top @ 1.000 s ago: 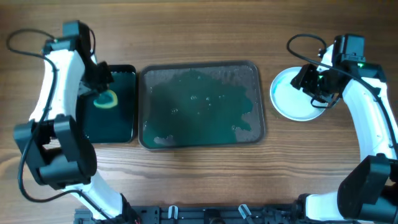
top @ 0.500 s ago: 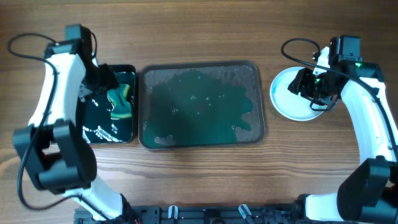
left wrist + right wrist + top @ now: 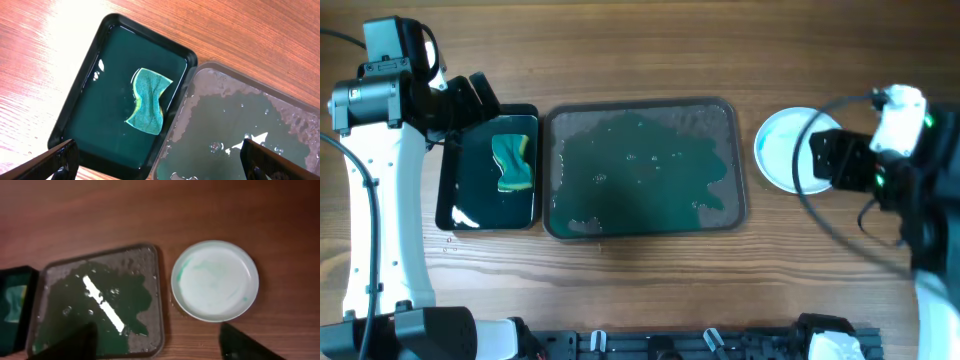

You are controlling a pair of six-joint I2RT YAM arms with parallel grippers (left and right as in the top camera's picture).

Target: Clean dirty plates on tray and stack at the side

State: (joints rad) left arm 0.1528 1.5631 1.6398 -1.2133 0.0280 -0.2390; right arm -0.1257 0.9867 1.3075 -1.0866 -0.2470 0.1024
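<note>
At the right edge of the wooden surface, a single white plate, faintly streaked with green, sat apart from the tray of murky water at centre. A sponge lay in the black basin against the tray's left side. The left gripper hung raised by the basin's far edge, fingers spread wide. The right gripper, near the plate, was likewise apart, holding nothing.

Left gripper: I lift it off the sponge.
Sponge: now lies loose in the black tub.
Right gripper: I pull it up off the plate.
</note>
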